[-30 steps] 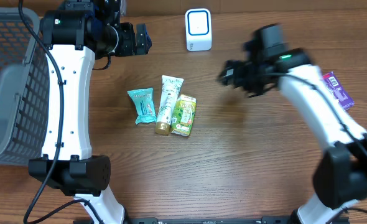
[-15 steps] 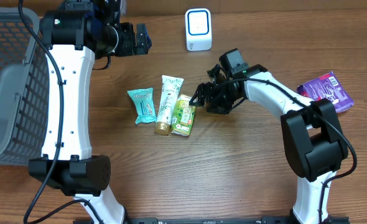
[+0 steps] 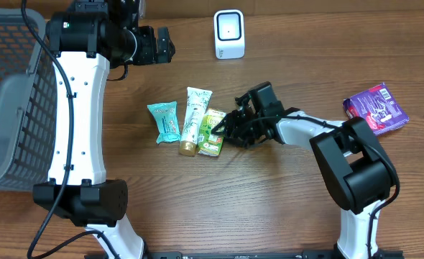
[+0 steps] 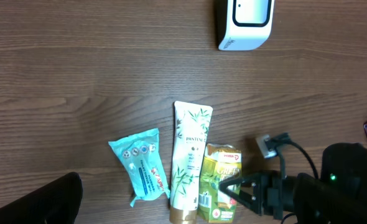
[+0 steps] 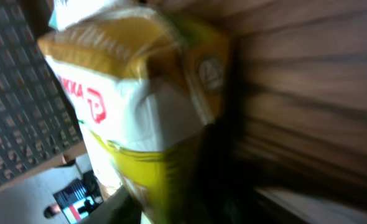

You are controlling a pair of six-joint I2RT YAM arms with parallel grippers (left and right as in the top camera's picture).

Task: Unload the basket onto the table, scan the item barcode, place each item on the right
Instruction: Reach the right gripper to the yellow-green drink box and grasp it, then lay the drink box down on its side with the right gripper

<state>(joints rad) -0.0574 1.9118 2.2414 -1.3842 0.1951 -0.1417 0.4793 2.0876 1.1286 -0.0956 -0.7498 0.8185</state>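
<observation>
On the wooden table (image 3: pixel 269 208) three items lie side by side. A teal packet (image 3: pixel 164 121) is on the left and a white tube (image 3: pixel 194 119) with a gold cap is in the middle. A green and yellow carton (image 3: pixel 211 134) touches the tube's right side. The right gripper (image 3: pixel 224 129) sits low at the carton's right edge, fingertips against it; whether they clamp it cannot be told. A white scanner (image 3: pixel 229 34) stands near the far edge. A purple packet (image 3: pixel 376 108) lies well apart to the right. The left gripper (image 3: pixel 169 44) hangs left of the scanner, jaws apart and empty. A grey wire basket (image 3: pixel 11 86) sits at the left edge.
</observation>
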